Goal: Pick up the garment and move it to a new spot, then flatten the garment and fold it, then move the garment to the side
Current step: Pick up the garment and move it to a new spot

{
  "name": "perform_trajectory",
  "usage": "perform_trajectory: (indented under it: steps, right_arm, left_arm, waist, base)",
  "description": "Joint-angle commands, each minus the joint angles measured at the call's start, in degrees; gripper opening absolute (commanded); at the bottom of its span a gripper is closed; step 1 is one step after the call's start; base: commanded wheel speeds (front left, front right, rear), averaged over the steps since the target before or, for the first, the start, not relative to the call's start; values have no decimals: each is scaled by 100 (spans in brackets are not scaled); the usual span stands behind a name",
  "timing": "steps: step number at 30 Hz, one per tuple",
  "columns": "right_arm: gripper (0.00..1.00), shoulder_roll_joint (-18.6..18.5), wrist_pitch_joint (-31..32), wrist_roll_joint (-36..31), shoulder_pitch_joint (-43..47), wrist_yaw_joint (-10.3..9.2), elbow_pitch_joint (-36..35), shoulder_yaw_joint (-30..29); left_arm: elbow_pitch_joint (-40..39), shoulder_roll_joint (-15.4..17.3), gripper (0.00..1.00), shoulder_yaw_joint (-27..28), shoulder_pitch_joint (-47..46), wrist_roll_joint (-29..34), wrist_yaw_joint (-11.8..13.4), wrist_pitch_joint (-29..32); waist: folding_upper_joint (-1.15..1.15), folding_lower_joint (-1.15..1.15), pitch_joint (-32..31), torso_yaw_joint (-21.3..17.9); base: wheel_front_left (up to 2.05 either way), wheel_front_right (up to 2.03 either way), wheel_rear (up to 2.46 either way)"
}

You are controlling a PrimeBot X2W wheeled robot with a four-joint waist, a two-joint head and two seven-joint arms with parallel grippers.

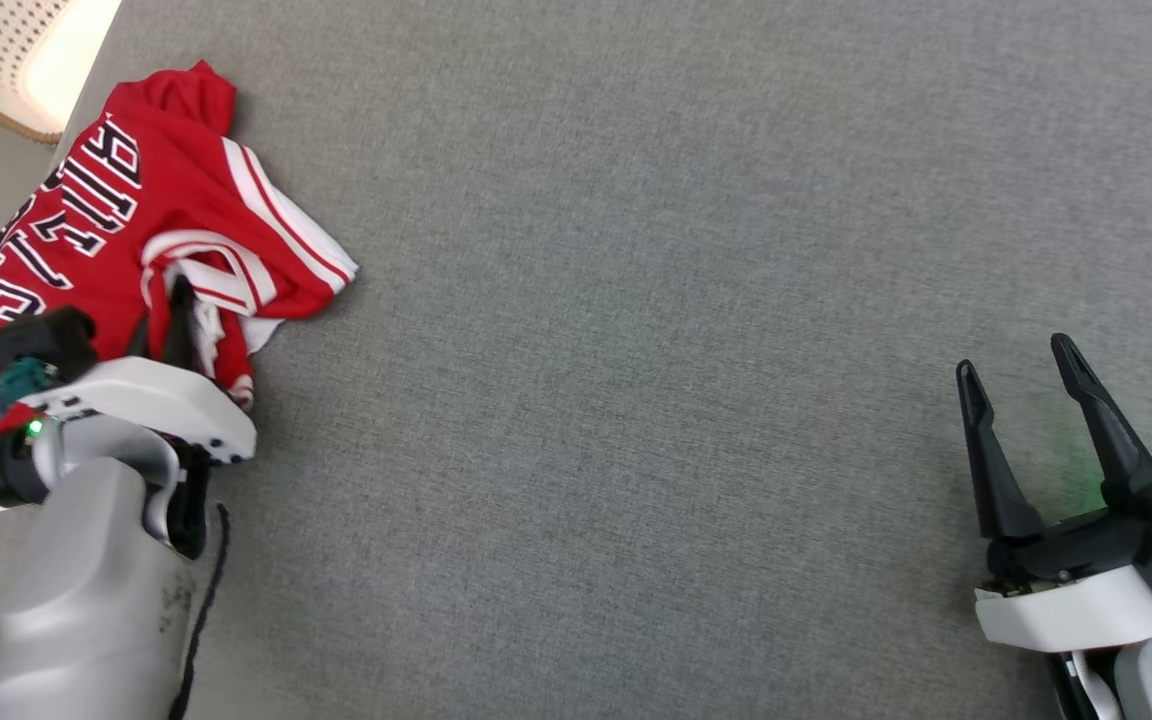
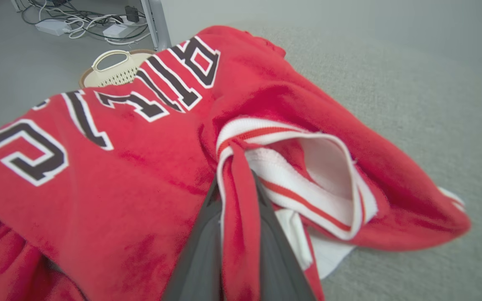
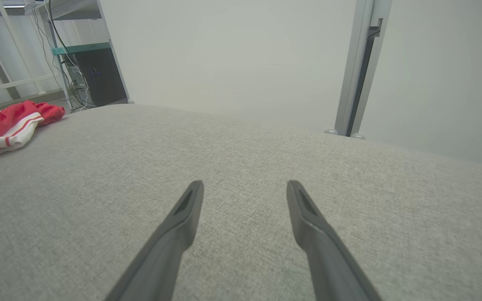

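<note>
Cream perforated basket point(image 1: 6, 60): is sitting off the far left corner of the work surface, lower than it, near the garment's top end.
Red knit jersey with black-and-white lettering and white striped trim point(image 1: 186, 190): is lying crumpled at the left margin of the surface, its left part appearing to overlap that edge.
Left gripper point(image 2: 237, 179): is clamping a narrow fold of red cloth and white trim between its closed fingers.
Risk, grip: the pinch is taking only a thin ridge of one layer, so on lifting the jersey could slide out, or the bulk could trail and drag.
Risk, edge: the overhanging cloth is lying close to the drop. A slipped hold here would likely send the jersey off the surface towards the basket.
Flat grey woven surface point(image 1: 636, 400): is offering broad bare room to the right of the jersey. Its left edge is running diagonally just behind the garment.
Right gripper point(image 1: 1014, 358): is hovering over bare surface at the lower right, fingers spread and holding nothing, well apart from the jersey.
</note>
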Motion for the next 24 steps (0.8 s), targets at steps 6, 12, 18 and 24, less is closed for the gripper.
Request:
perform_trajectory:
  steps: [6,12,18,24]
  right_arm:
    - [100,371,-7,97,-74,-13,168,102]
    - [100,619,-6,160,66,-13,289,106]
    - [100,860,-6,158,223,-13,384,-80]
    - [100,991,-6,128,397,-13,387,-124]
  left_arm:
    - [-891,185,0,323,-49,-397,-276,-182]
    - [-2151,354,0,237,253,-810,-335,-79]
    - [-4058,525,0,58,707,-1511,-343,825]
    - [-5440,451,0,-19,762,-2013,-24,1858]
  waist:
    - [0,0,-693,-427]
    - [0,0,-1318,-809]
    - [0,0,-1993,-1478]
    - [0,0,-2353,-2250]
  base:
    - [0,0,0]
    - [0,0,0]
    - [0,0,0]
    - [0,0,0]
